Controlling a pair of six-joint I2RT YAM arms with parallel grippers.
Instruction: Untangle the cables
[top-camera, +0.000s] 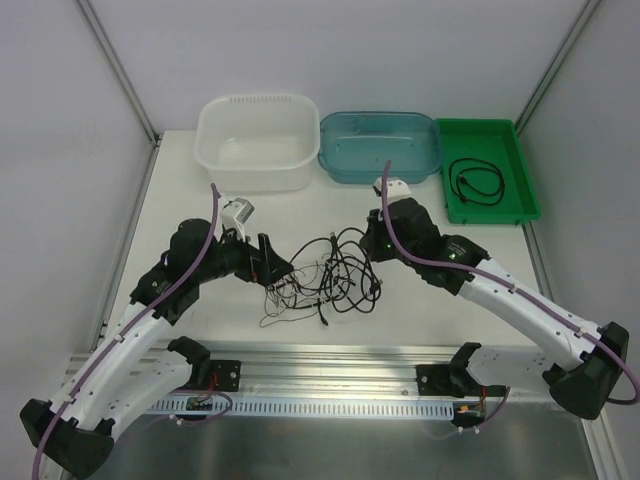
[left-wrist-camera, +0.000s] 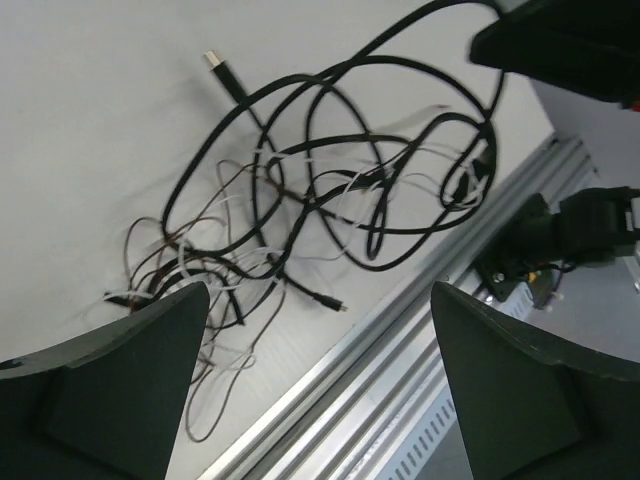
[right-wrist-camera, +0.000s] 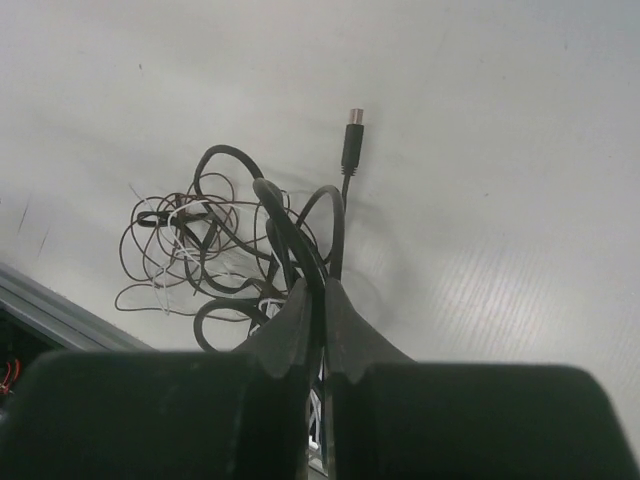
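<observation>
The cables (top-camera: 325, 275) lie as one tangled heap mid-table between my two grippers. In the left wrist view a thick black cable with a plug (left-wrist-camera: 222, 72) loops over thin dark wires (left-wrist-camera: 175, 250). A thin white cord (right-wrist-camera: 170, 215) threads through the heap. My left gripper (top-camera: 278, 270) sits at the heap's left edge. Its jaws (left-wrist-camera: 320, 288) stand wide open with nothing between them, and the tangle lies just beyond the tips. My right gripper (top-camera: 368, 243) is at the heap's upper right, shut (right-wrist-camera: 318, 285) on a loop of the thick black cable. That cable's plug end (right-wrist-camera: 352, 140) rests on the table beyond.
At the back stand a white tub (top-camera: 257, 140), a blue tub (top-camera: 380, 145) and a green tray (top-camera: 520, 170) holding a coiled black cable (top-camera: 475, 183). A metal rail (top-camera: 330, 360) runs along the near table edge.
</observation>
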